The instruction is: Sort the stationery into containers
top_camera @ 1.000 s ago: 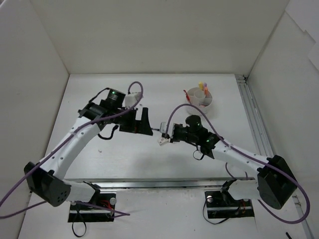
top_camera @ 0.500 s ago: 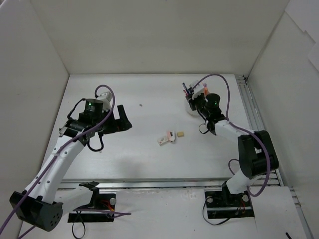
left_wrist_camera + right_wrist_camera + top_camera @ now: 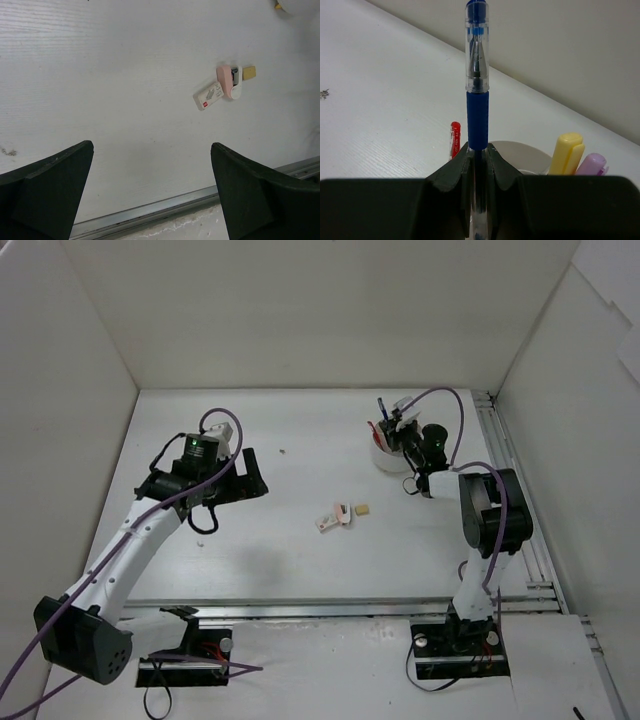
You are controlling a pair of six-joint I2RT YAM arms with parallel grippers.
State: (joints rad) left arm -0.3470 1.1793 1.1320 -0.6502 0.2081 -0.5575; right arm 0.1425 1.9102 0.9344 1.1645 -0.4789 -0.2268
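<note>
My right pincer (image 3: 478,156) is clamped on a blue pen (image 3: 477,75), which stands upright. Just behind it my wrist camera shows the white dish (image 3: 525,152), with a red pen (image 3: 454,136) at its rim and a yellow marker (image 3: 566,151) and a purple-pink marker (image 3: 592,164) standing in it. From overhead my wrist covers most of that. My left pincer (image 3: 150,150) hangs spread wide and empty. Its camera shows a white eraser (image 3: 209,96), a pink-and-white piece (image 3: 230,82) touching it and a tan block (image 3: 250,72). They lie mid-table, well apart from the dish.

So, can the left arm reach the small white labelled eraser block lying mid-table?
Probably yes: the left gripper is open, and only bare tabletop lies between it and the small white labelled eraser.
</note>
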